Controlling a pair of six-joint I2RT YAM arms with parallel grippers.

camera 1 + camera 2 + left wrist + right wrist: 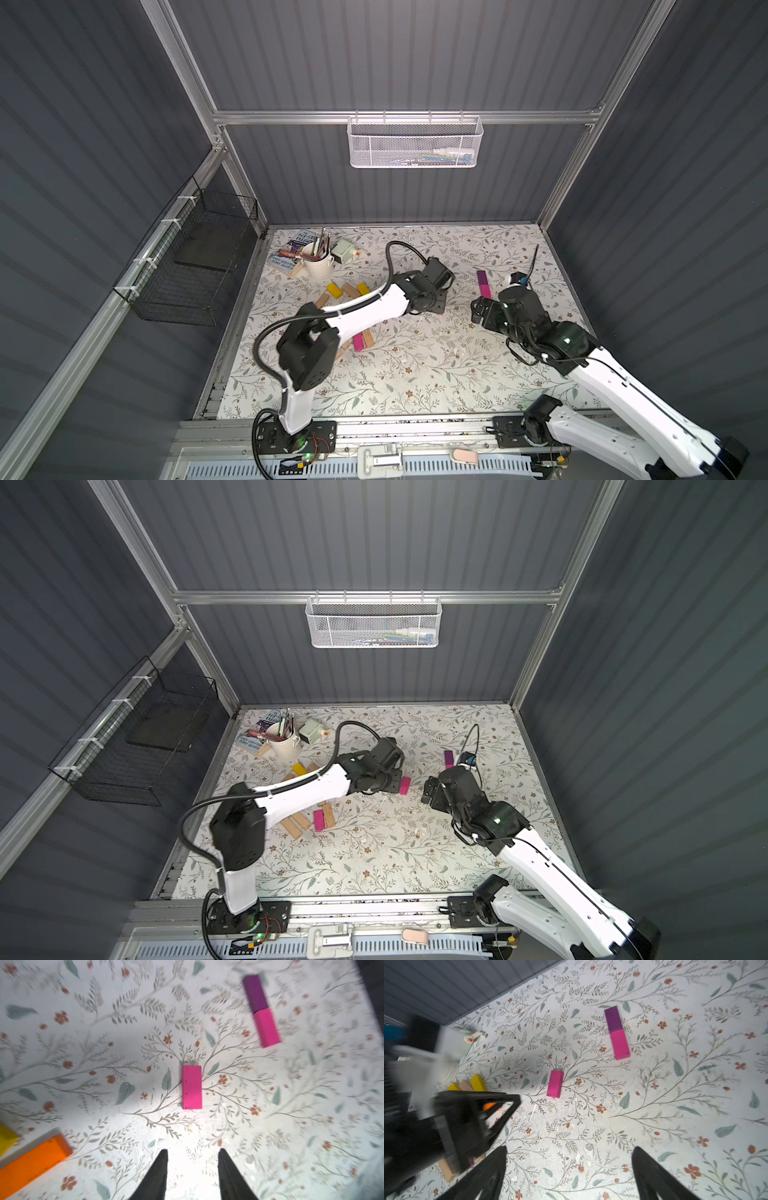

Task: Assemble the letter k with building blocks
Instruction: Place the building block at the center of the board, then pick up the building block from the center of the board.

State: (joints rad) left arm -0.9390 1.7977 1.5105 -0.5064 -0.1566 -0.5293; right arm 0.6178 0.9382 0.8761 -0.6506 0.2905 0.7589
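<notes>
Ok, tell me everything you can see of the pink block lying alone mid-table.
The lone pink block is a small rectangular plank, painted bright magenta, with faint dark scuffs. It lies on the floral table cover, apart from the purple-and-pink pair. Nothing touches it; the left gripper hangs just short of it, jaws apart and empty.

The floral table (415, 374) carries a purple block (613, 1019) touching a pink block (619, 1044) end to end toward two o'clock, a lone pink block (554, 1084) near centre, yellow blocks (333, 289) at ten, and a white cup (318, 262) and book (300, 239) at eleven
</notes>
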